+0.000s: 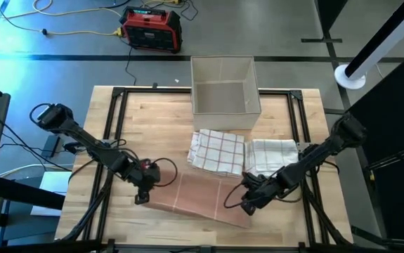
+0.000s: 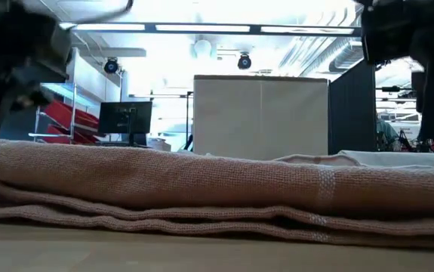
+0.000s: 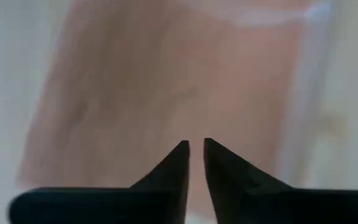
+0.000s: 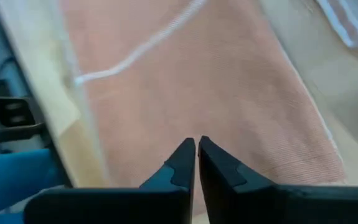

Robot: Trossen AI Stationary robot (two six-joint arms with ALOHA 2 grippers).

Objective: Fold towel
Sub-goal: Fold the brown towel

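High view: left gripper (image 1: 142, 197) and right gripper (image 1: 249, 204) at pink towel's (image 1: 202, 199) opposite ends | fingers clenched, grasping nothing visible | poised, likely for folding.

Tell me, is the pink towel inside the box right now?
No, in the high view the pink towel lies flat on the table's near edge, well apart from the box at the far side.

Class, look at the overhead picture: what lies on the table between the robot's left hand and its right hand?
The pink towel fills that stretch in the high view, lying flat between the left hand and the right hand.
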